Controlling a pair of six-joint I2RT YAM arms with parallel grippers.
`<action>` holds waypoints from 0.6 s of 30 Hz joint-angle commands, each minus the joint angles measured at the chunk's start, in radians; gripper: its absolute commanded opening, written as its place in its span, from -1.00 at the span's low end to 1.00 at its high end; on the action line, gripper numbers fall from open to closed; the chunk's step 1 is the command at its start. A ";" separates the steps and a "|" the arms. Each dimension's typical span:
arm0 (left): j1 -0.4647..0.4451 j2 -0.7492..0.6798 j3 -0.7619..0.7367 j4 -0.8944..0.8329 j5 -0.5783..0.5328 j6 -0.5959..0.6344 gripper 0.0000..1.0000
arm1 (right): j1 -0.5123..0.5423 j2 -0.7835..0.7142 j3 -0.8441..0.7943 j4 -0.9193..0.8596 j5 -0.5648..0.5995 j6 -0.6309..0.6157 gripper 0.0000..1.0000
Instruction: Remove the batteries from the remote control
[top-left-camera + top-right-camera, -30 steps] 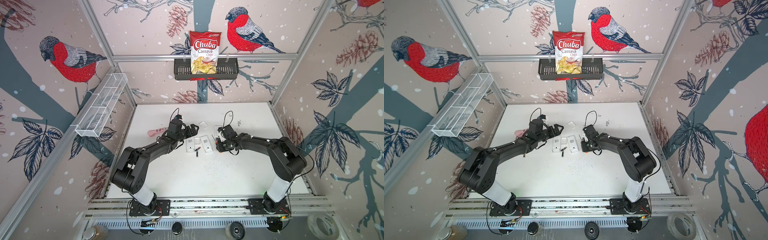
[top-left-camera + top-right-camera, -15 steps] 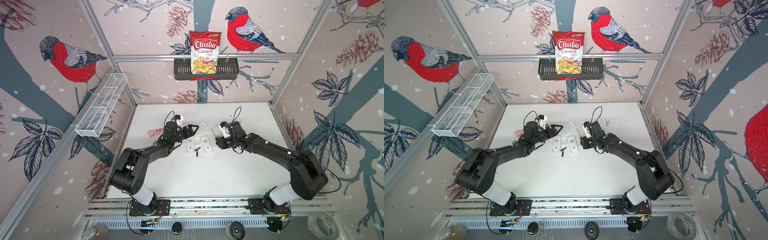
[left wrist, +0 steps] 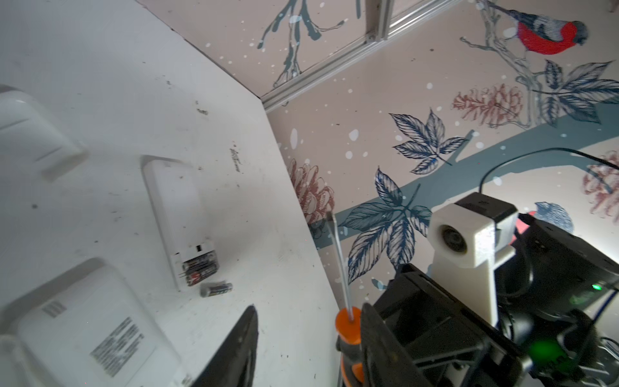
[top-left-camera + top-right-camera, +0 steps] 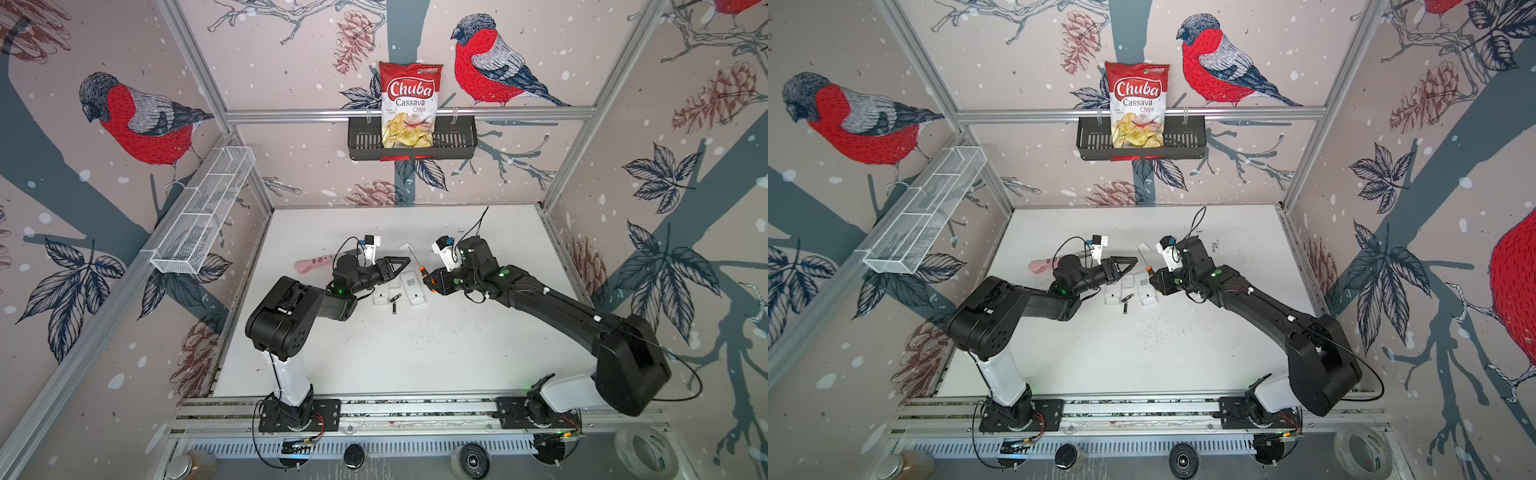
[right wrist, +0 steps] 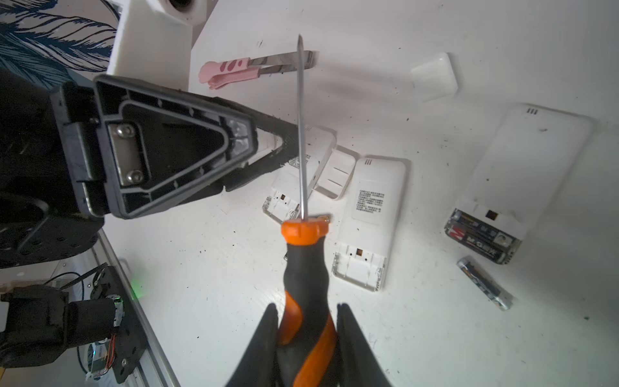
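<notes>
- Two batteries lie side by side across the open end of a white remote on the table.
- A loose battery lies flat just beside that end.
- In both top views a pair of batteries lies between two other remotes. One points front to back and one is slanted.
- No battery touches any fingers.
- One battery shows a red M; the other letters are too blurry to read.
- The right gripper squeezes a screwdriver by its handle.
- The left gripper is apart.
- The chips bag says "Chuba Cassava Chips".
</notes>
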 commanded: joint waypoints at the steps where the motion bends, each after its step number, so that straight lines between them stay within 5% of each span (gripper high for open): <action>1: -0.005 0.030 0.007 0.236 0.029 -0.095 -0.07 | 0.004 0.000 0.001 0.055 -0.038 0.009 -0.61; 18: -0.032 0.022 0.085 0.032 -0.009 0.024 -0.50 | 0.012 -0.006 0.000 0.087 -0.072 -0.005 -0.61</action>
